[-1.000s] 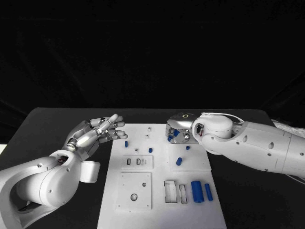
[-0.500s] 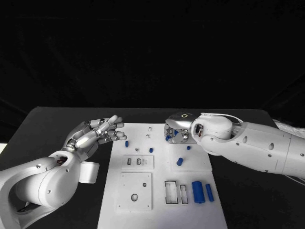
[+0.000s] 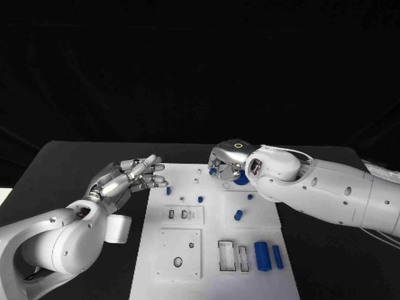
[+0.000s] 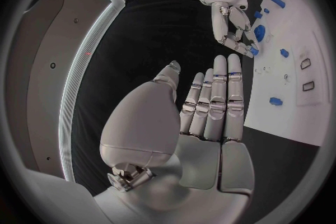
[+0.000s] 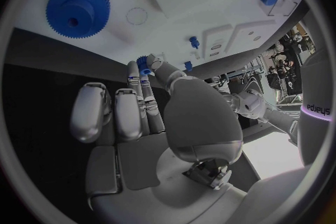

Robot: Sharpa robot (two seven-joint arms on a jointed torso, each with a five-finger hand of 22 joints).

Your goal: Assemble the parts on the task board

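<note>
The white task board [image 3: 214, 275] lies in the middle of the table. My right hand [image 3: 227, 164] hovers over its far end and pinches a small blue toothed part [image 5: 145, 61] between thumb and fingertip. Just beside that hand a large blue gear [image 3: 242, 178] [image 5: 77, 8] sits on the board. My left hand [image 3: 128, 176] is held open with fingers stretched out, at the board's far left edge, holding nothing. Small blue pegs [image 3: 200, 199] and a short blue cylinder [image 3: 238, 215] lie mid-board. The left wrist view shows the right hand [image 4: 234, 28] next to the gear [image 4: 259, 32].
Two larger blue cylinders [image 3: 261, 255] lie at the board's near right, next to rectangular slots [image 3: 225, 255]. A raised white square with holes [image 3: 180, 251] sits near left. Black table [image 3: 65, 169] surrounds the board on both sides.
My right hand has shifted slightly toward the board's far end, uncovering the large blue gear beside it. The left hand has barely moved.
</note>
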